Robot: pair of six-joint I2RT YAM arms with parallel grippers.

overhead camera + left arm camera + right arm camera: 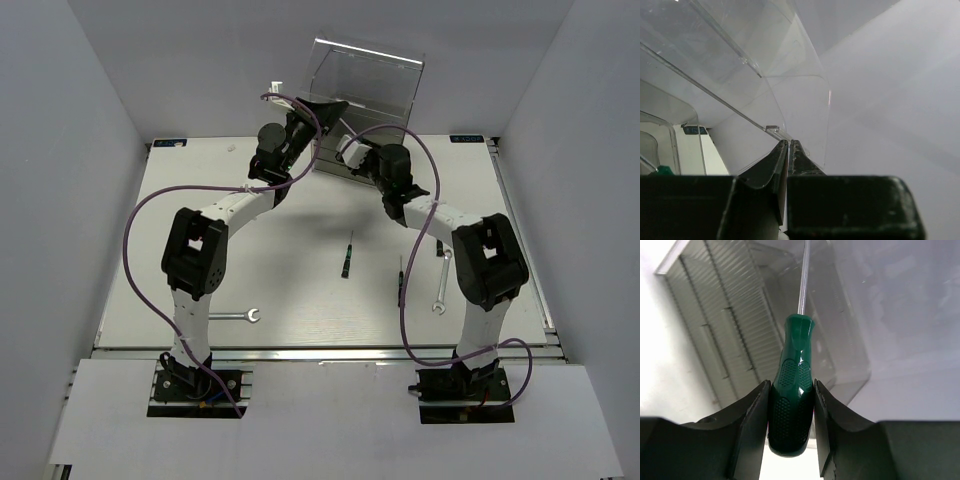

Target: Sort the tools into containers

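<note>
- While the left arm is reaching toward the back of the table [300, 292], one slim silver open-ended wrench [243, 316] is lying near the front-left edge, well apart from everything else.
- The left tool [789, 143] is pinching a thin clear plastic panel [795, 120], its jaws all but together. This looks like the raised lid of the clear plastic container, so this arm is probably holding the lid open.
- Something green [660, 170] is showing through the plastic at the lower left of the left wrist view, but too little is visible to name it.
- The right tool [791, 390] is gripping a green-and-black-handled screwdriver [799, 340] by its handle, the thin shaft pointing into the open clear container ahead, so the drop-off step is likely in hand.
- The next move is calling for getting the screwdriver into the container, then letting go while the left side is holding the lid up.
- A second green-and-black screwdriver [347, 255], a third dark screwdriver [401, 272] and another silver wrench [440, 290] are lying on the table, waiting to be sorted.
</note>
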